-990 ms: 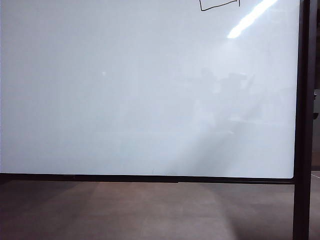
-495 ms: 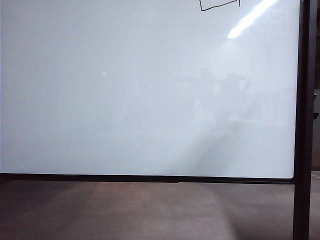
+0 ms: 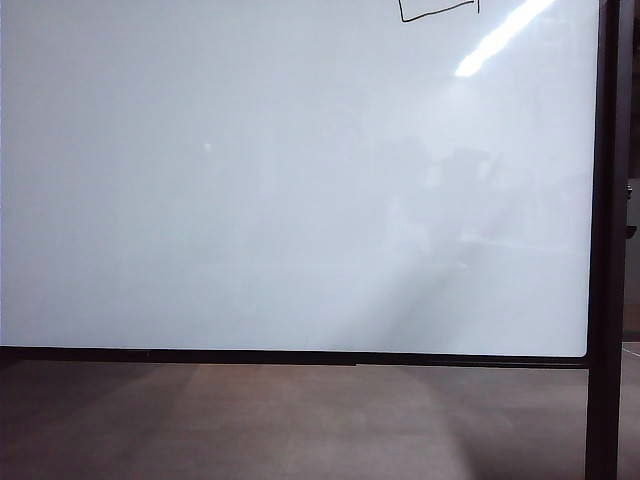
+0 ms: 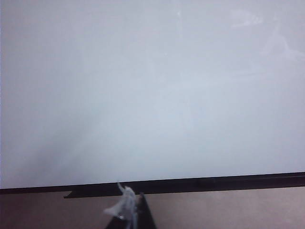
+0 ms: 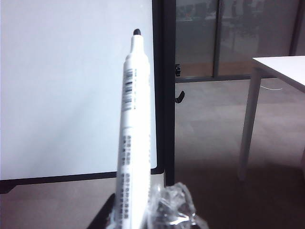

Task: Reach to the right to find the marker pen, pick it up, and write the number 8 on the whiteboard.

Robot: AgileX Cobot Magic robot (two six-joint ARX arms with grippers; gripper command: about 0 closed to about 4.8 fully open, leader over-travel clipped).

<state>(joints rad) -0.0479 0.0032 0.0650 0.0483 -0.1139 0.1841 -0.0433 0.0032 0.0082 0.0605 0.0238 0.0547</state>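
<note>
on my exterior feed the whiteboard (image 3: 250, 200) fills nearly the whole frame, glossy, with a glare streak near its upper right. the number 8 (image 3: 438, 10) shows only as the lower part of a boxy black loop, cut off at the top edge. neither arm appears there.

the right gripper (image 5: 143, 214) sits low in its wrist view, wrapped in crinkled clear plastic, clamped on the marker pen (image 5: 131, 138) (white barrel, black tip uncapped). the pen points toward the board's right edge and the dark upright post (image 5: 164, 90); a white table (image 5: 281, 67) stands beyond.

the left gripper (image 4: 128, 212) faces the board's lower frame; i cannot tell how its jaws stand.
</note>
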